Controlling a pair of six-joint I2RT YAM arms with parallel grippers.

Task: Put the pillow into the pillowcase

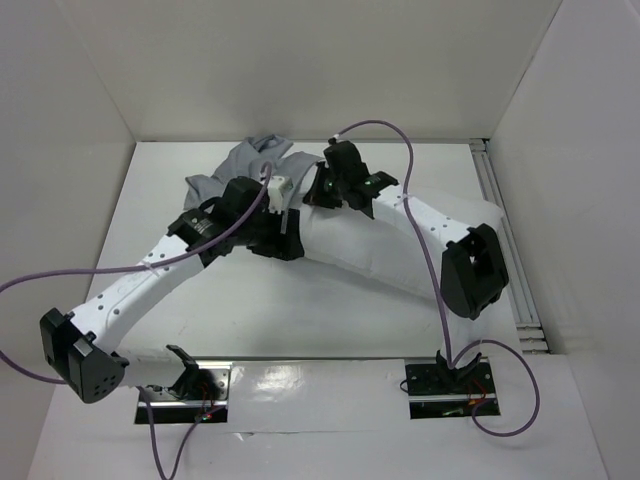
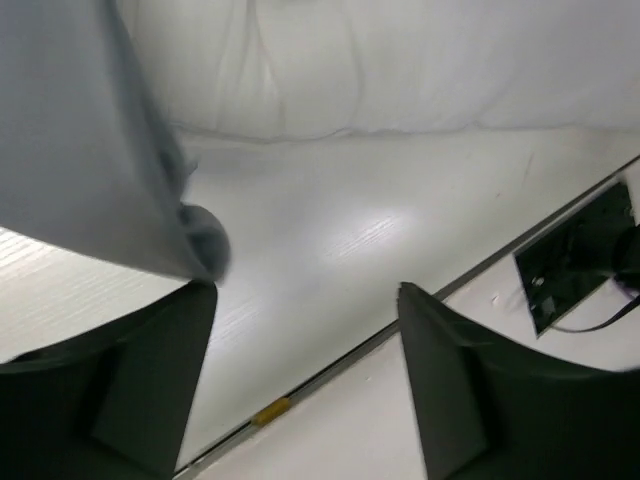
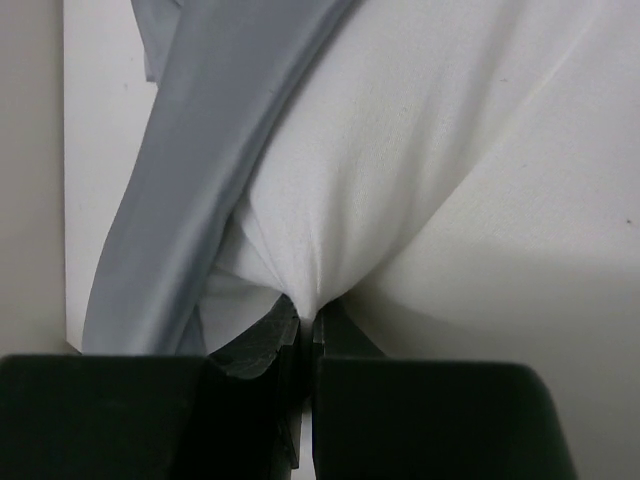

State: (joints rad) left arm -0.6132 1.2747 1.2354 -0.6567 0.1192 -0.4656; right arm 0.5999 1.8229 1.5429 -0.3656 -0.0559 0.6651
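Observation:
The white pillow (image 1: 360,245) lies slanting across the table's middle, under both arms. The grey pillowcase (image 1: 250,160) is bunched at its far left end. My right gripper (image 3: 308,310) is shut on a pinch of the pillow's white fabric (image 3: 420,150), with the grey pillowcase (image 3: 190,170) hanging just to its left. In the top view this gripper (image 1: 322,190) is at the pillow's far end. My left gripper (image 2: 305,290) is open with nothing between its jaws. A fold of the pillowcase (image 2: 90,130) hangs down to the tip of its left finger (image 2: 150,370). The pillow (image 2: 400,60) lies beyond it.
White walls enclose the table on three sides. A metal rail (image 1: 510,250) runs along the right edge. Two black base plates (image 1: 450,385) sit at the near edge, and one shows in the left wrist view (image 2: 580,260). Purple cables loop over both arms.

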